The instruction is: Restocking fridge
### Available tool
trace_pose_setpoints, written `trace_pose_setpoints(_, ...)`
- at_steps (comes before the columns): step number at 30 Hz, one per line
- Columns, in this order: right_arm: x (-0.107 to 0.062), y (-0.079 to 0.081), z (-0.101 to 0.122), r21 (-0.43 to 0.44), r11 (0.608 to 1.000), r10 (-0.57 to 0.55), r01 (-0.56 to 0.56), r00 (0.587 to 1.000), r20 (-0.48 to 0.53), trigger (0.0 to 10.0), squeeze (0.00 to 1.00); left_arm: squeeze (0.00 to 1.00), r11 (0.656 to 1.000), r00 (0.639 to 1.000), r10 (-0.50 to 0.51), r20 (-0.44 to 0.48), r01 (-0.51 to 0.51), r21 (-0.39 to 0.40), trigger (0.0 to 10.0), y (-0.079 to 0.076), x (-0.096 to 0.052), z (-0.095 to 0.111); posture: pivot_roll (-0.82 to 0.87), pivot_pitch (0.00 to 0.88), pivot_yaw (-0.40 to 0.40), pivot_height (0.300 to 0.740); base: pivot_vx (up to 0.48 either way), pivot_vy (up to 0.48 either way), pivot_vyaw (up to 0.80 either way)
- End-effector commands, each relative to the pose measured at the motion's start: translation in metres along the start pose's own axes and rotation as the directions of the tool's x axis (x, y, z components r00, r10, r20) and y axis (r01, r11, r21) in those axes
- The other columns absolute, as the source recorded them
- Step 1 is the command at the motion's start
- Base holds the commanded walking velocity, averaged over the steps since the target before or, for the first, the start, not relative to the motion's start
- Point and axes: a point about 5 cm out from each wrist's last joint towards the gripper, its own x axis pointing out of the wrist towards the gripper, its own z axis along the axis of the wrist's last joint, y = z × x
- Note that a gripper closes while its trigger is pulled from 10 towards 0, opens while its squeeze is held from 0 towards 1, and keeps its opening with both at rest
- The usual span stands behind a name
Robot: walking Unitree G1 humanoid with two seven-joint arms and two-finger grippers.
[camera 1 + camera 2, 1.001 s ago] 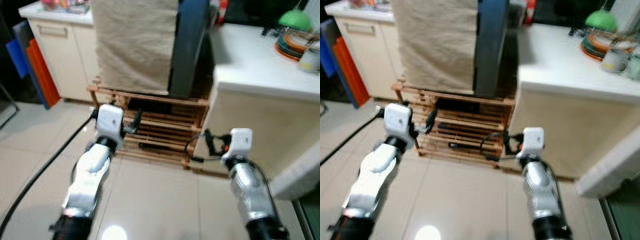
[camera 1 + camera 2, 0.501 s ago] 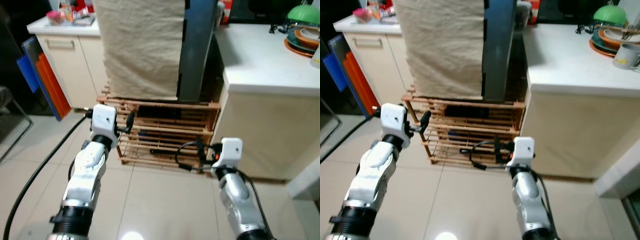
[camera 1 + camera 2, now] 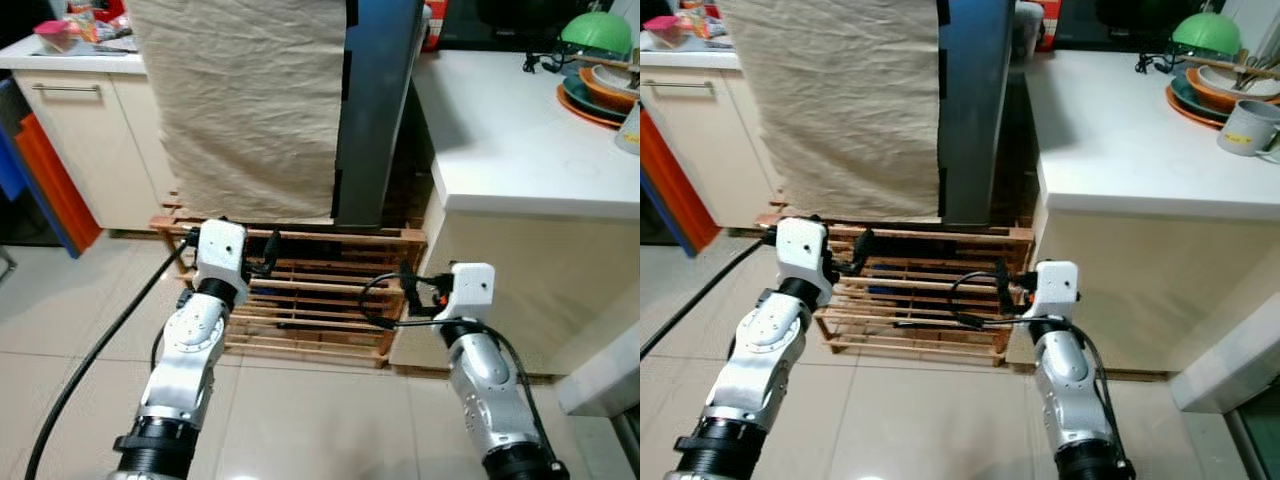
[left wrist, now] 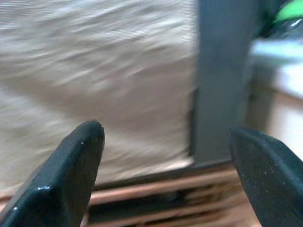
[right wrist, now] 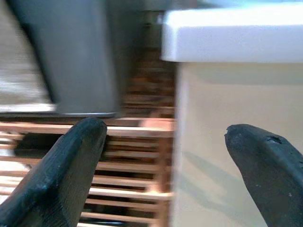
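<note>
While both arms are held out low in front of the robot, the left end effector [image 4: 168, 156] has its black fingers [image 4: 78, 161] spread wide with nothing between them, and the right end effector [image 5: 170, 161] is likewise spread and empty. Both hang just in front of the wooden rack [image 3: 300, 290], the left one near the rack's left end, the right one near its right end.

The fridge [image 3: 375, 110], a tall dark grey box draped on its left part with a beige cloth [image 3: 245, 100], stands directly on top of the rack. Right of the rack, touching it, is the white table [image 3: 520, 140], with a stack of bowls [image 3: 600, 85] and a green lid [image 3: 595, 35] at its far right. Left of the rack stands a cream cabinet [image 3: 75, 130], with a black cable [image 3: 90, 360] from the left end effector hanging above the floor tiles below.

Compared with half a second ago the whole view has swung, so the robot has turned to face the fridge more squarely, with the arms moving level toward the rack. That suggests it is only arriving: nothing is carried, and I see no open door.
</note>
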Motion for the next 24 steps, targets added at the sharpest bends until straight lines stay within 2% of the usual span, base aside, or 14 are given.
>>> trace_pose_setpoints(1, 0.002, 0.001, -0.002, 0.028, 1.000, -0.001, 0.002, 1.000, -0.015, 10.0, 0.00, 0.00, 1.000, 1.000, -0.002, -0.003, 0.002, 0.017, 10.0, -0.001, 0.001, -0.001, -0.05, 0.000, -0.059, 0.740, 0.000, 0.000, 0.00)
trace_pose_setpoints(4, 0.005, 0.004, 0.004, 0.032, 0.999, 0.003, -0.004, 1.000, 0.007, 10.0, 0.00, 0.00, 1.000, 1.000, 0.012, -0.011, -0.012, -0.006, 10.0, 0.004, 0.003, -0.001, -0.05, 0.000, -0.060, 0.740, 0.000, 0.000, 0.00)
trace_pose_setpoints(8, 0.004, 0.002, 0.011, 0.003, 1.000, 0.000, 0.000, 0.999, 0.047, 10.0, 0.00, 0.00, 0.999, 0.999, -0.028, -0.031, 0.029, 0.033, 10.0, 0.006, 0.000, -0.007, -0.06, 0.000, -0.050, 0.740, 0.000, 0.421, 0.00)
trace_pose_setpoints(10, -0.006, -0.006, 0.012, -0.012, 0.999, -0.038, 0.039, 0.997, 0.064, 10.0, 0.00, 0.00, 0.995, 0.995, -0.067, -0.073, 0.072, 0.068, 10.0, 0.018, -0.018, -0.012, -0.06, 0.000, -0.036, 0.740, 0.000, 0.480, 0.00)
trace_pose_setpoints(13, -0.028, -0.010, 0.001, -0.050, 0.999, 0.005, -0.003, 1.000, 0.024, 10.0, 0.00, 0.00, 0.977, 0.967, -0.166, -0.192, 0.187, 0.100, 10.0, 0.025, -0.055, -0.029, -0.04, 0.000, -0.015, 0.740, 0.000, 0.000, 0.00)
trace_pose_setpoints(14, -0.036, -0.011, -0.003, -0.062, 0.998, 0.021, -0.020, 1.000, 0.007, 10.0, 0.00, 0.00, 0.975, 0.960, -0.171, -0.222, 0.197, 0.099, 10.0, 0.027, -0.067, -0.032, -0.04, 0.000, -0.011, 0.740, 0.000, 0.000, 0.00)
trace_pose_setpoints(17, -0.050, -0.013, -0.009, -0.081, 0.996, 0.037, -0.039, 0.999, -0.022, 10.0, 0.00, 0.00, 0.984, 0.964, -0.142, -0.226, 0.162, 0.072, 10.0, 0.033, -0.083, -0.033, -0.04, 0.000, 0.001, 0.740, 0.000, 0.000, 0.00)
trace_pose_setpoints(20, -0.057, -0.011, -0.014, -0.074, 0.996, 0.044, -0.047, 0.998, -0.041, 10.0, 0.00, 0.00, 0.995, 0.982, -0.085, -0.170, 0.092, 0.035, 10.0, 0.035, -0.081, -0.027, -0.04, 0.000, 0.012, 0.740, 0.000, 0.151, 0.00)
trace_pose_setpoints(23, -0.052, -0.002, -0.012, -0.054, 0.997, 0.052, -0.054, 0.998, -0.033, 10.0, 0.00, 0.00, 0.996, 0.990, -0.062, -0.126, 0.070, 0.061, 10.0, 0.034, -0.067, -0.018, -0.03, 0.000, 0.018, 0.740, 0.000, 0.471, 0.00)
trace_pose_setpoints(24, -0.052, -0.002, -0.012, -0.054, 0.997, 0.052, -0.054, 0.998, -0.033, 10.0, 0.00, 0.00, 0.996, 0.990, -0.062, -0.126, 0.070, 0.061, 10.0, 0.034, -0.067, -0.018, -0.03, 0.000, 0.018, 0.740, 0.000, 0.465, 0.00)
